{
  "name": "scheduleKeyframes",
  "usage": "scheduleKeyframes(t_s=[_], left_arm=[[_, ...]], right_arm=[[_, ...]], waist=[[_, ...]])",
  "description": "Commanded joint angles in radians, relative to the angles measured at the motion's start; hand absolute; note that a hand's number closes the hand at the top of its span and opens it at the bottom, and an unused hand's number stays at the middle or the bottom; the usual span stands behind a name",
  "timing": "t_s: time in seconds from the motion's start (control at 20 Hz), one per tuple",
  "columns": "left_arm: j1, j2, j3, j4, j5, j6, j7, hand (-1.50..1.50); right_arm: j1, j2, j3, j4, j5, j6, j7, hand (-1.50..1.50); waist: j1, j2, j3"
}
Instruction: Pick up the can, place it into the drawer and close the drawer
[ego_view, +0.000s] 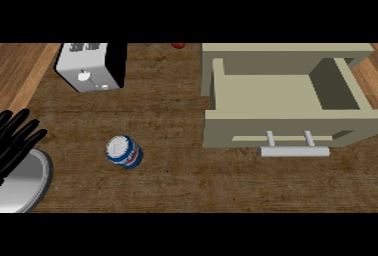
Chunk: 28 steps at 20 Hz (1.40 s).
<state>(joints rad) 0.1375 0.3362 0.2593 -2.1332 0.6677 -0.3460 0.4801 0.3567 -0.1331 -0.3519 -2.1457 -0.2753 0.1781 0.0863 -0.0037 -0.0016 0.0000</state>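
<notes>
A blue and white can (124, 151) with a pale lid stands upright on the brown counter, left of centre. The beige drawer (284, 131) at the right is pulled open, its inside bare, with a grey bar handle (294, 150) on its front. My left hand (16, 140) shows at the left edge, black fingers straight and pointing up, well left of the can and holding nothing. My right hand does not show.
A white toaster (90, 66) stands at the back left. A small red object (179, 45) lies at the back edge. The grey left forearm (22, 185) fills the lower left corner. Lighter wood (18, 70) borders the counter on the left.
</notes>
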Motion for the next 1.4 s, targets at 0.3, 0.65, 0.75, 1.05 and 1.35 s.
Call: scheduleKeyframes(t_s=[0.3,0.65,0.75,1.05,1.35], left_arm=[[-0.164,-0.029,-0.052,0.09,0.019,0.118,0.134,-1.5],[-0.168,-0.146,-0.137,0.248,-0.153,0.077,-0.006,-1.5],[-0.171,-0.157,-0.152,0.242,-0.163,0.095,0.014,-1.5],[-0.108,-0.176,-0.164,0.241,-0.234,0.062,-0.049,-1.5],[-0.163,-0.181,-0.152,0.443,-0.307,0.005,-0.183,-1.5]], right_arm=[[0.046,0.002,-0.096,0.001,-0.06,0.095,-0.004,-1.5],[0.068,0.008,-0.171,0.05,-0.123,0.185,-0.052,-1.5],[0.102,0.059,-0.14,-0.022,-0.069,0.184,-0.035,-1.5],[0.087,0.07,-0.183,-0.038,-0.109,0.21,0.009,-1.5],[-0.016,0.022,-0.231,0.062,-0.104,0.211,0.012,-1.5]], waist=[[-0.005,0.001,0.0],[-0.006,0.002,0.0],[-0.004,0.001,0.0],[0.0,0.0,0.0],[0.001,0.002,0.0]])
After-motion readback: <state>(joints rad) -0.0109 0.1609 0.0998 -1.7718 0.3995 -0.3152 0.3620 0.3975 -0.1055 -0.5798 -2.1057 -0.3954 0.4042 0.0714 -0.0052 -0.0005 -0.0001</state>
